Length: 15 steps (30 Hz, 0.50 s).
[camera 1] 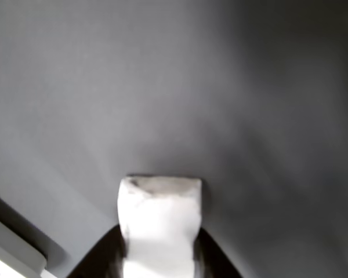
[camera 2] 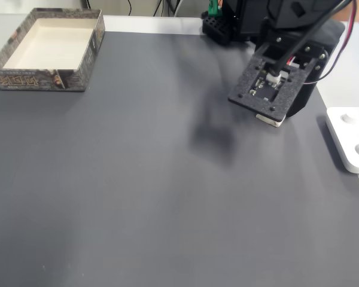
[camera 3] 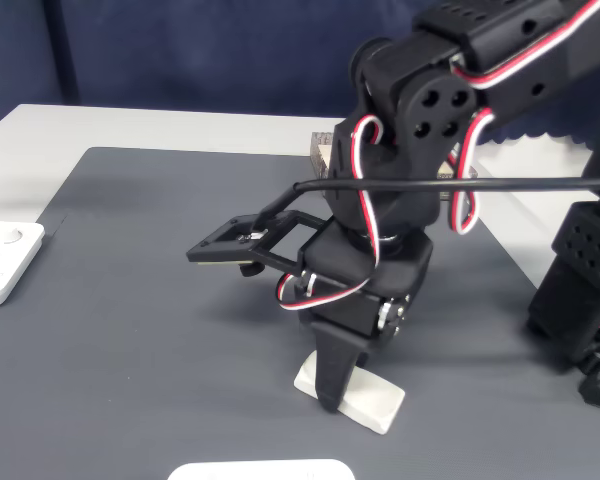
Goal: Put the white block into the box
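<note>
Though chipped, white block (camera 1: 158,223) plain, foam-like

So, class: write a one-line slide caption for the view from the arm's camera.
The gripper straddles the white block on the dark grey mat.

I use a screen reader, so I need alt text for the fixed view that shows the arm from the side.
A black robot arm's claw straddles the white block lying on a dark grey mat. A white device sits at the left edge.
</note>
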### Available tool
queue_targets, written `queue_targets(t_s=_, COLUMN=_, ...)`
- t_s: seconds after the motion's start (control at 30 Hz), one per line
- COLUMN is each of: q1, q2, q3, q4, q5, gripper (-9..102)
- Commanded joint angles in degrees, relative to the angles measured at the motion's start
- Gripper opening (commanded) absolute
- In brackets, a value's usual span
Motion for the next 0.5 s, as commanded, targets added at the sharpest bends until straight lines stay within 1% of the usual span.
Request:
queue_targets(t_s=0.0, q1=-0.62, q2=0.18, q3=-3.96, q4=0.18, q5=0.79, gripper=-2)
queue_targets(t_s=0.1, q1=-0.09, q2=0.62, q3=-5.01, q4=1.67, q5=1.32, gripper=-2)
queue_targets(t_s=0.23, q1=2.99, q2=2.37, q3=-10.02, q4=10.63, q5=2.99, gripper=-2)
queue_targets(t_s=0.33, q1=5.71, q2=4.22, q3=-13.8, q4=16.44, q5=6.15, gripper=-2)
queue_targets(t_s=0.4, q1=7.56, q2=5.27, q3=-15.56, q4=19.16, q5=7.21, gripper=-2)
queue_targets(t_s=0.47, q1=9.76, q2=6.06, q3=-16.61, q4=20.21, q5=9.23, gripper=-2)
